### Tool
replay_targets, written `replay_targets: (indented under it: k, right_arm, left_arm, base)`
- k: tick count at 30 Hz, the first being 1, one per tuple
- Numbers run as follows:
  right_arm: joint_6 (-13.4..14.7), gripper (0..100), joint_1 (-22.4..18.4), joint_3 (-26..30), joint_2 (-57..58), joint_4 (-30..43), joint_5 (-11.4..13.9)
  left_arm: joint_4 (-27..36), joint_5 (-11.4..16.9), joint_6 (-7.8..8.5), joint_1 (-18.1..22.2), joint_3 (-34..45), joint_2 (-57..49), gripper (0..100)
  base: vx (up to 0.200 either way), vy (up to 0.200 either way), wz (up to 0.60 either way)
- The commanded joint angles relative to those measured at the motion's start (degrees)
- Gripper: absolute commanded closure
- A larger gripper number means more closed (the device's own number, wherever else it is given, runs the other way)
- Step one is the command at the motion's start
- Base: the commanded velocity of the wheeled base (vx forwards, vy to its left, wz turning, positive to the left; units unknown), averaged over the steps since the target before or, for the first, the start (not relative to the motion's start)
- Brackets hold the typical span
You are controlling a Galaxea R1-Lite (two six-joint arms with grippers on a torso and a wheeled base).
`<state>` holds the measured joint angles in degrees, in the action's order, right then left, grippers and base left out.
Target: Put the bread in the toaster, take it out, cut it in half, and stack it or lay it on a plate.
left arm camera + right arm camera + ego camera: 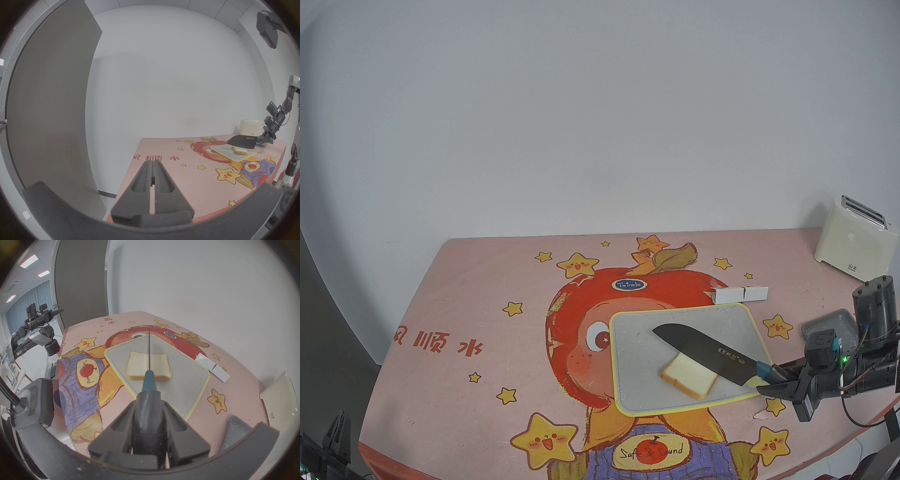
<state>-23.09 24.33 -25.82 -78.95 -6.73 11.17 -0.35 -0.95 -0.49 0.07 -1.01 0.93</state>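
One pink cartoon-printed surface (487, 300) by a white wall (581, 125) bears a rounded grey board (637, 356) with square bread (689, 376); right claw (773, 380) clamps the dark knife (700, 347), left claw (152, 165) pressed together.

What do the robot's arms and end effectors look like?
The left end effector and right end effector each have two matte black, wedge-shaped fingers. The right arm is dark grey, with a looping black cable, a green light and a small blue part.
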Motion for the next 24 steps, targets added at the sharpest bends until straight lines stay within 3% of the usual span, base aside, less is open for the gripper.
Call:
replay_targets:
  k: [1,22,24]
  right_arm:
    - [0.0,100,-0.4,-0.2,-1.0,0.0,0.0]
    - [-0.1,100,-0.5,-0.3,-3.2,0.1,0.0]
    - [-0.2,100,-0.5,-0.5,-3.2,0.0,0.0]
  left_arm:
    - [-0.1,0.0,0.05,0.0,1.0,-0.5,100]
    - [-0.6,0.2,-0.04,-0.1,1.0,-0.6,100]
    - [-2.9,0.6,-0.65,-0.1,1.0,-0.6,100]
  base:
    - [0.000,0.000,0.00]
    - [0.000,0.000,0.00]
    - [0.000,0.000,0.00]
